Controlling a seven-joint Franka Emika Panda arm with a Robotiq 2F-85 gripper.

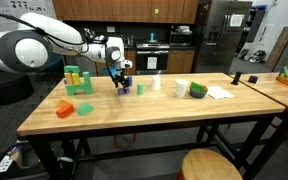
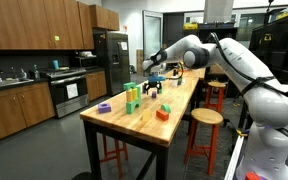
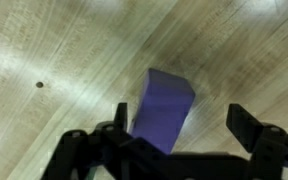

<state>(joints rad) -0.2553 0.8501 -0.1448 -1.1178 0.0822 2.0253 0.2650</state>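
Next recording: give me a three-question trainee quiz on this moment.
1. Fill in: in the wrist view the purple block lies ___ the fingers of the gripper.
2. True or false: the gripper is shut on the purple block.
3. The tabletop is: A metal, B wood, C glass.
Key: 1 between; 2 false; 3 B.

No text, label, brand, number or sign can be read in any view; everything is too small or blurred.
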